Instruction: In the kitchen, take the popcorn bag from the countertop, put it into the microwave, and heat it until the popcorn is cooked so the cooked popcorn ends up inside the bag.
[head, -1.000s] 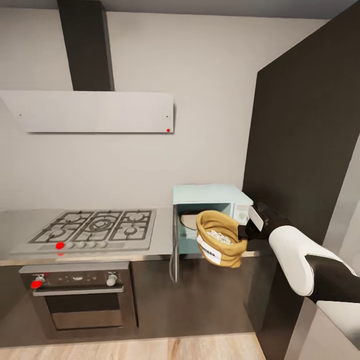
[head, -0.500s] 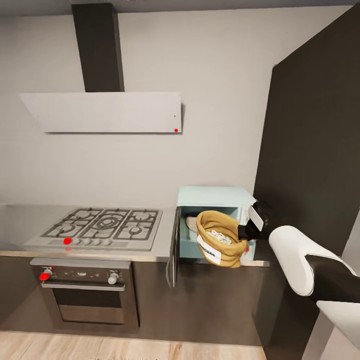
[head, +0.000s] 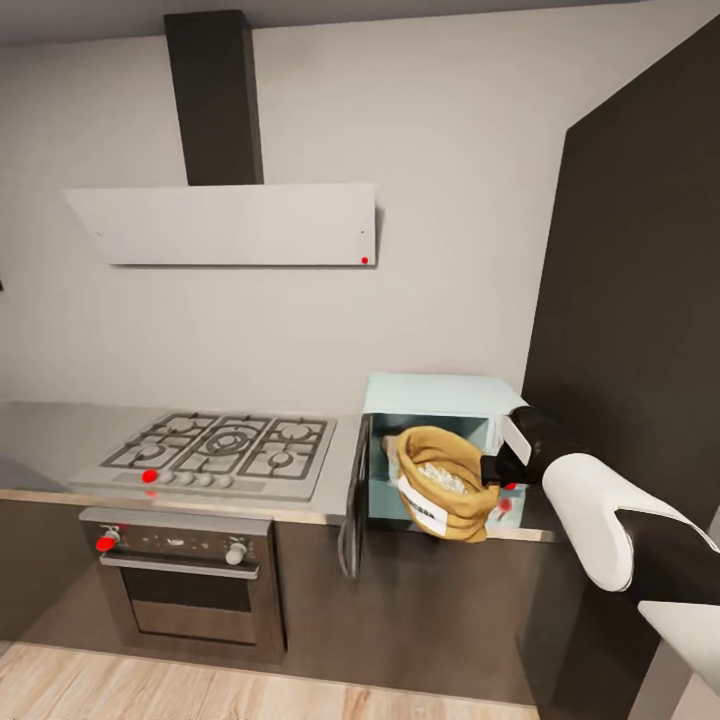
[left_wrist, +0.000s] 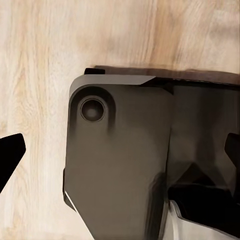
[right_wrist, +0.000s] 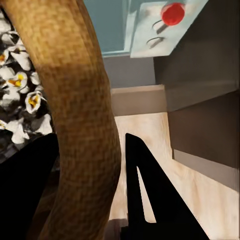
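Popcorn bag (head: 443, 483): orange-brown sack with a white label, held in the air just in front of the microwave's open cavity, popcorn (right_wrist: 17, 85) visible inside.
Right gripper (head: 489, 468): fingers (right_wrist: 145, 185) clamped on the bag's rolled rim (one inside, one outside).
Microwave (head: 440, 396): mint-blue, on the bench (head: 40, 440), door (head: 354, 497) swung open.
Left gripper (left_wrist: 120, 160): fingers apart, over the wood floor (left_wrist: 35, 75) and a dark part of the robot.
Gas hob (head: 222, 452): beside the microwave, above the steel oven (head: 185, 590).
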